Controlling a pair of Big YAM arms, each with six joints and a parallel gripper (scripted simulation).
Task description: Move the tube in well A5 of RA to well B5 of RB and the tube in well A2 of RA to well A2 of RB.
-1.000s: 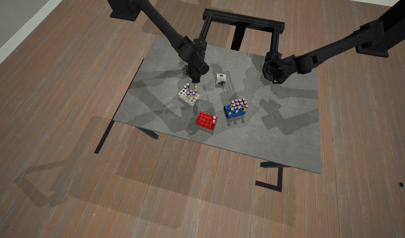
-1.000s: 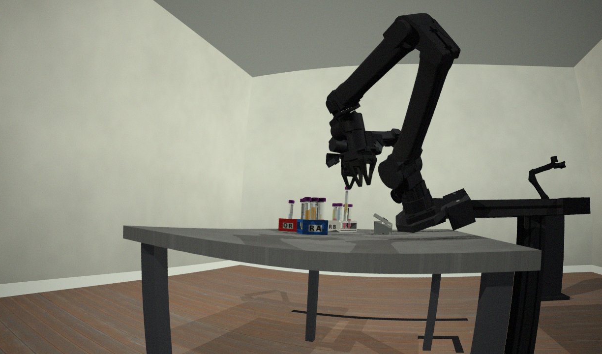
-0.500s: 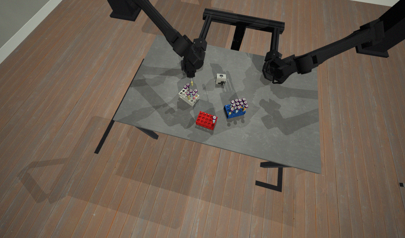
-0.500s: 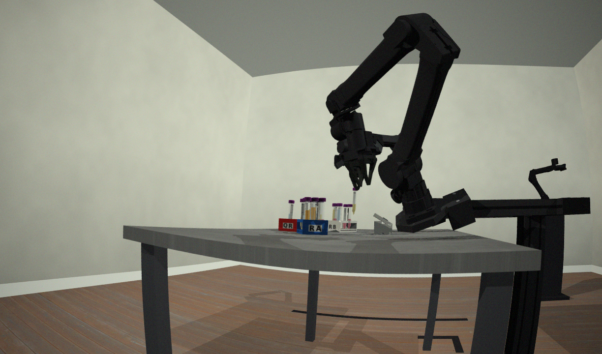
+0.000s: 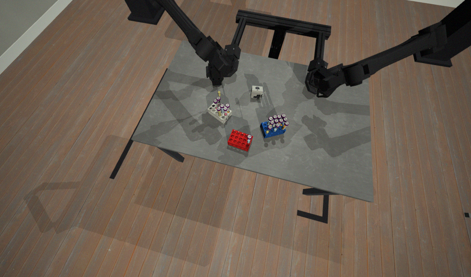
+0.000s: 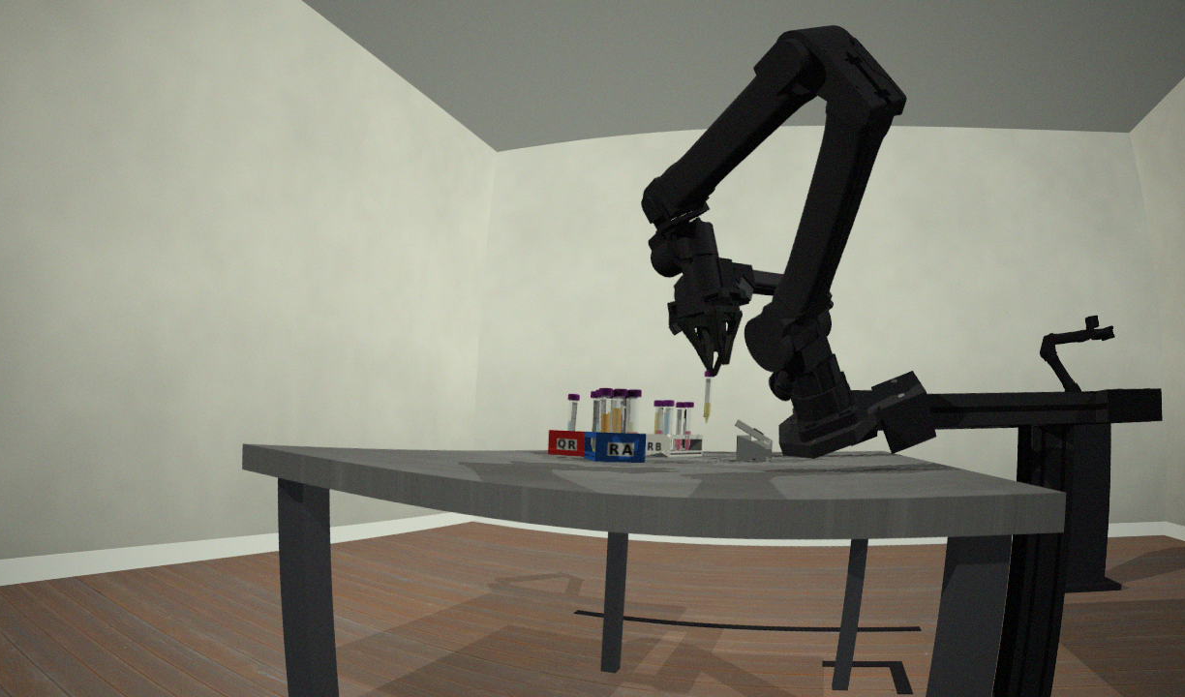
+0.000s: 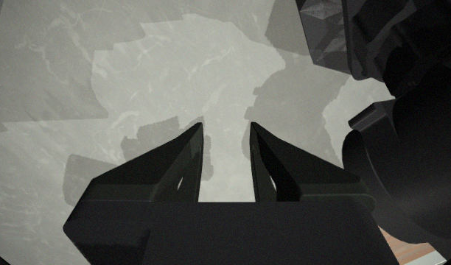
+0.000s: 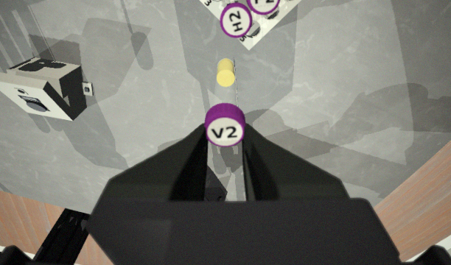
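My right gripper (image 5: 216,85) (image 6: 711,368) (image 8: 225,132) is shut on a purple-capped tube marked V2 (image 5: 218,93) (image 6: 708,397) (image 8: 225,132) with yellow contents. It holds the tube upright in the air, just beside the white rack RB (image 5: 224,119) (image 6: 654,446) (image 8: 252,43) on the side towards the arm bases. Only a corner of RB shows in the right wrist view, with the tube H2 (image 8: 236,20) in it. The blue rack RA (image 5: 268,132) (image 6: 621,448) holds several tubes. My left gripper (image 5: 319,93) (image 7: 226,131) is partly open and empty, high over bare table.
A red rack QR (image 5: 238,141) (image 6: 566,443) with one tube stands in front of the two racks. The white DONE button box (image 5: 256,91) (image 6: 750,446) (image 8: 37,92) sits at the back between the arms.
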